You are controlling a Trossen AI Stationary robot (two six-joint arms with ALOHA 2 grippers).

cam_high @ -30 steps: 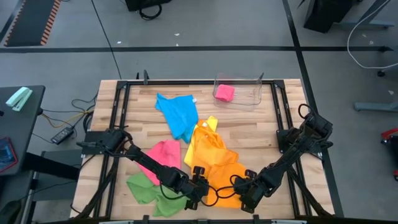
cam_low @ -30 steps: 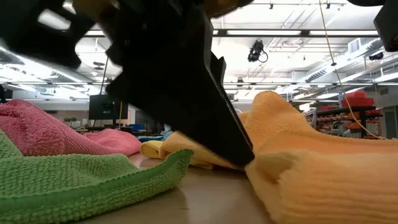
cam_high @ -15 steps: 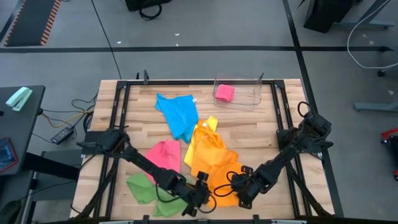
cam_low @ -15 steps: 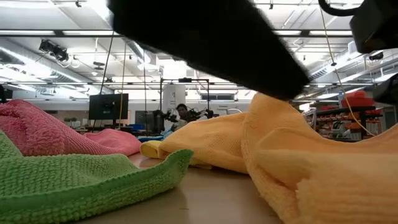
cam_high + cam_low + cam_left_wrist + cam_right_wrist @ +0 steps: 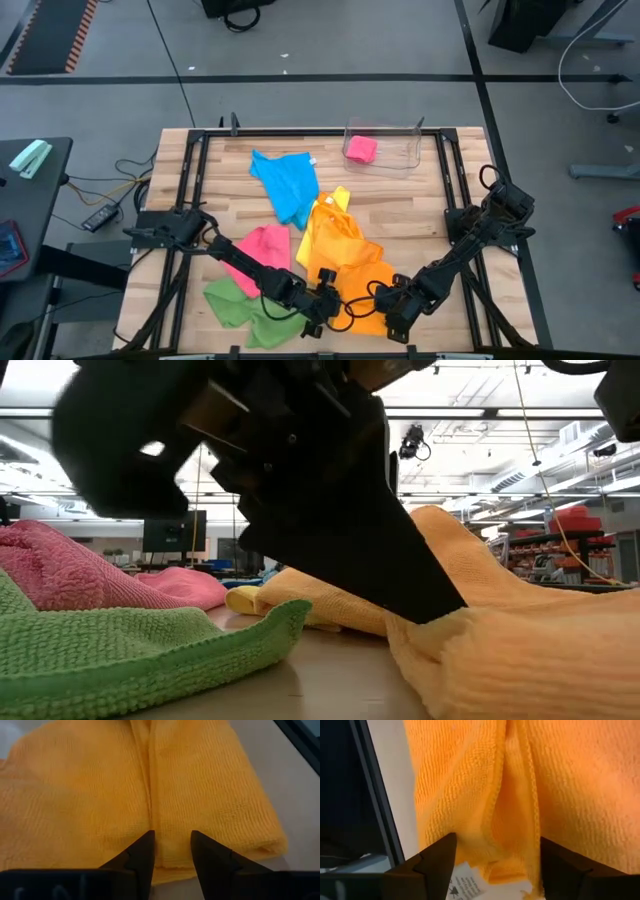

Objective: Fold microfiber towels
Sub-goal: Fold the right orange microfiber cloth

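An orange towel (image 5: pixel 360 282) lies rumpled near the table's front edge, partly over a yellow towel (image 5: pixel 325 235). My left gripper (image 5: pixel 326 299) is at the orange towel's left end, open, with a ridge of the cloth between its fingers (image 5: pixel 172 851). My right gripper (image 5: pixel 390 306) is over the towel's right end, open wide. A fold and a white label (image 5: pixel 464 889) sit between its fingers (image 5: pixel 495 862). The pink towel (image 5: pixel 265 246), green towel (image 5: pixel 232 304) and blue towel (image 5: pixel 285 182) lie loose on the table. My left gripper slants down from the table's left and sets its fingertips (image 5: pixel 435 615) on the orange towel at its hemmed edge (image 5: pixel 172 862). A narrow ridge of cloth stands in the gap between them. The towel lies on the table. My right gripper: whether its fingers touch the cloth cannot be told.
A clear bin (image 5: pixel 385 150) with a folded pink cloth (image 5: pixel 361 149) stands at the table's far right. The green towel's edge (image 5: pixel 250 630) lies just left of the left gripper. A black frame rail (image 5: pixel 377 810) runs along the table's edge beside the right gripper.
My left gripper lifted off the orange towel and swung toward the near edge, then came back down onto the towel's edge. The towel's near part humped up in between and has sunk flatter again.
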